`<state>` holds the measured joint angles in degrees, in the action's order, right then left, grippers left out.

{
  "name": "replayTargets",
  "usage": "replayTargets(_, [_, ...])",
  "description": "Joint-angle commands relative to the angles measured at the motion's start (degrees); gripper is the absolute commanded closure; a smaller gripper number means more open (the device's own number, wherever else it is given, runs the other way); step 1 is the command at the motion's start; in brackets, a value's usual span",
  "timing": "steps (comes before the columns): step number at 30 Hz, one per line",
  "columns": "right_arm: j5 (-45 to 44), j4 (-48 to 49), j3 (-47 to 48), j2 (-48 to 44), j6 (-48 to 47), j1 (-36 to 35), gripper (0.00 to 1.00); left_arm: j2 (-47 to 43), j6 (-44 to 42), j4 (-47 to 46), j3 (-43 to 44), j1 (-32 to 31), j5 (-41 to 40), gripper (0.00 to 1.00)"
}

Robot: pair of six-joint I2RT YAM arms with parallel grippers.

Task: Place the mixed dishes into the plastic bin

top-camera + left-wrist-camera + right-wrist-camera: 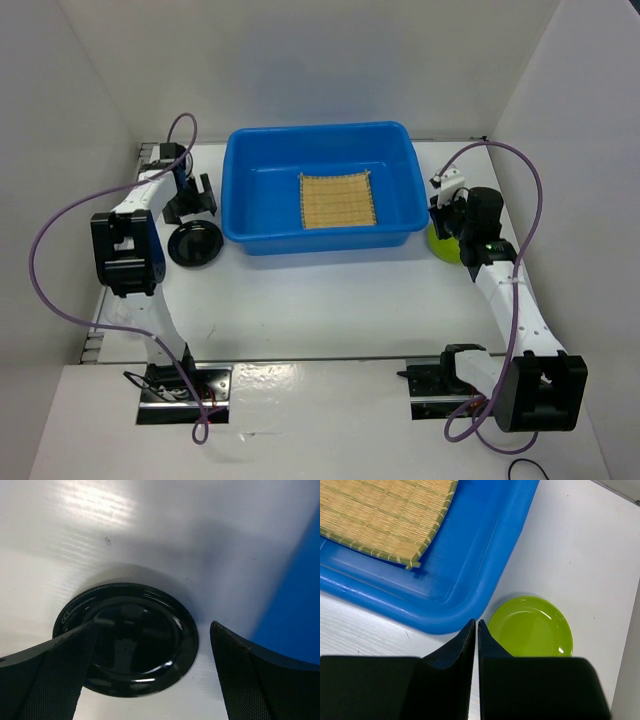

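Observation:
The blue plastic bin [245,190] stands at the table's middle back with the tan woven mat [337,200] flat on its floor. The lime-green plate [441,249] lies on the table by the bin's right front corner, partly under my right arm. My right gripper [440,222] is shut and empty, its tips above the gap between the bin [470,555] and the plate [532,627]. The mat [385,515] shows there too. My left gripper [192,208] is open over a small black plate [195,243], not touching it. A clear glass is faintly in view at the table's left.
In the left wrist view the black plate [127,637] lies between the spread fingers [260,680], with the bin's blue wall [300,605] close on the right. White walls enclose the table at the left, back and right.

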<state>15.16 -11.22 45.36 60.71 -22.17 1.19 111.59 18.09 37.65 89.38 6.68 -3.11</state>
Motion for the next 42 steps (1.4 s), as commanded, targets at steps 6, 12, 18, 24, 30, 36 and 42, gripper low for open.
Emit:
replayTargets(6, [2.42,-0.99,0.78,1.69,-1.03,0.39,0.91,5.47,-1.04,-3.01,-5.35,4.48,2.41,0.00])
replayTargets(12, [2.95,-0.99,0.78,1.69,-1.03,0.39,0.91,7.06,-1.04,-3.55,-5.89,5.01,5.39,0.00])
replayTargets(18, [2.95,-0.99,0.78,1.69,-1.56,0.39,0.91,8.38,-0.51,-4.95,-6.42,5.01,10.05,0.00])
replayTargets(24, [2.95,-0.99,0.78,2.22,-1.56,0.39,0.91,12.68,0.11,-8.29,-6.42,5.01,21.82,0.00])
replayTargets(30, [2.95,-1.52,0.78,2.22,-1.56,0.39,0.91,13.83,2.12,-9.60,-3.35,6.15,27.28,0.00])
replayTargets(36, [2.42,-1.52,0.78,2.75,-1.56,0.39,0.91,7.60,3.27,-11.98,-4.65,6.15,28.79,0.00])
replayTargets(42, [2.42,-1.52,0.78,3.28,-1.56,0.39,0.91,-1.72,3.80,-10.23,-6.49,6.15,17.63,0.00])
